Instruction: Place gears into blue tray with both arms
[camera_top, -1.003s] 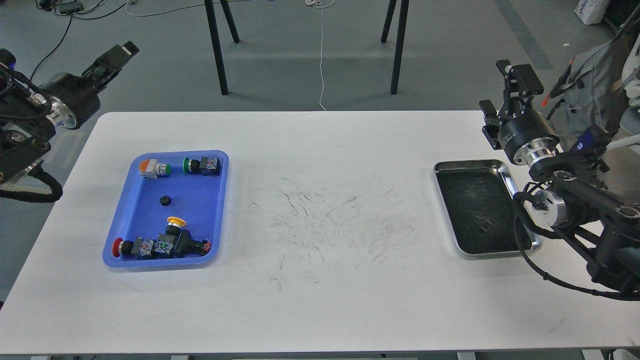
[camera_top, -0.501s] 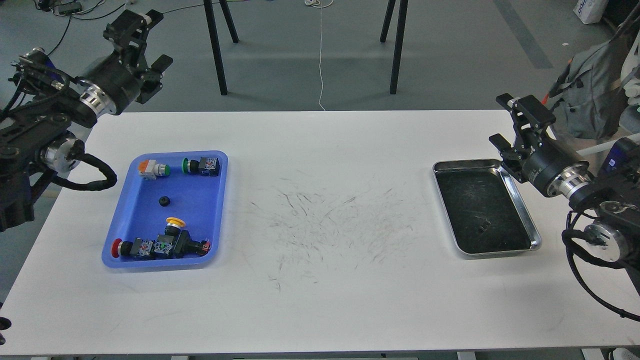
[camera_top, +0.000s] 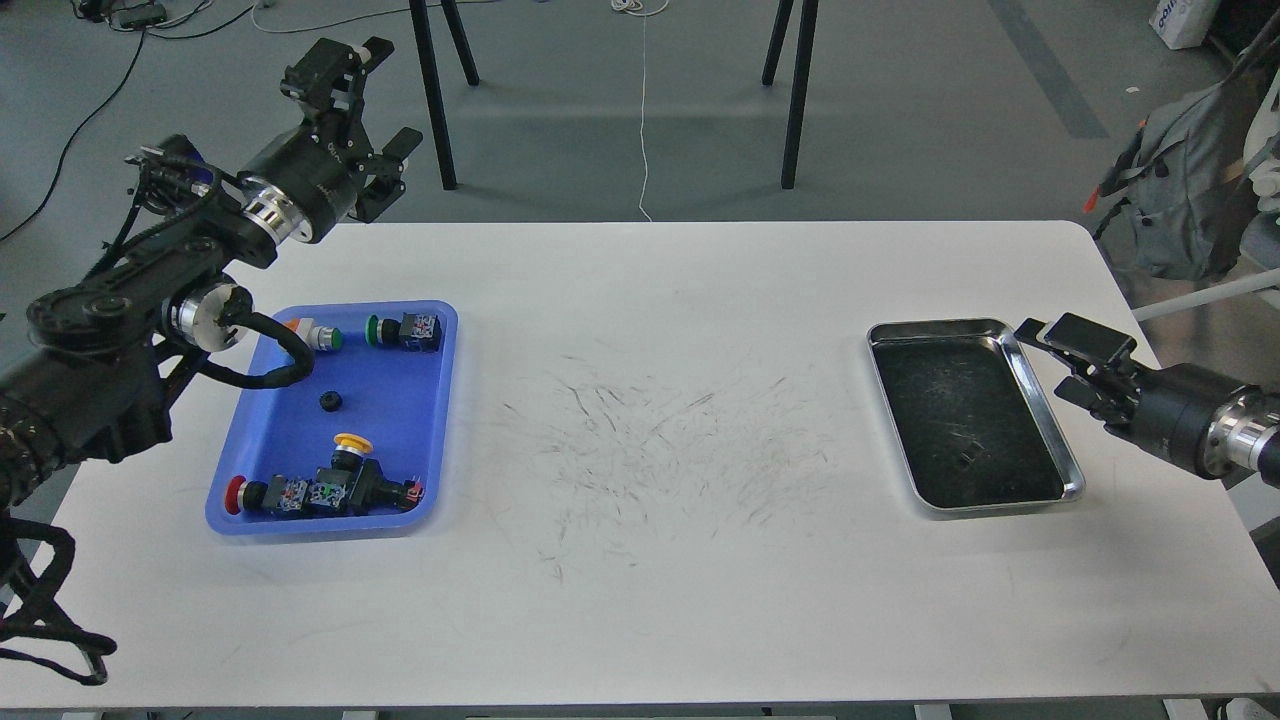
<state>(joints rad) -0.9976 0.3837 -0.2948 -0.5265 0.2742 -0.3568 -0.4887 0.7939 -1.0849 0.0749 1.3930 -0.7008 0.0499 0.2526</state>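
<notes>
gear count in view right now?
2: one gear mid blue tray; a small dark piece, likely the second, in the steel tray. None visibly held; others may be hidden.

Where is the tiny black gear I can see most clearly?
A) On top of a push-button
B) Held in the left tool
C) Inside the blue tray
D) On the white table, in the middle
C: the gear lies flat on the blue tray floor, in the open patch between the push-button switches, apart from them, and the left tool is up above the table's far edge.
</notes>
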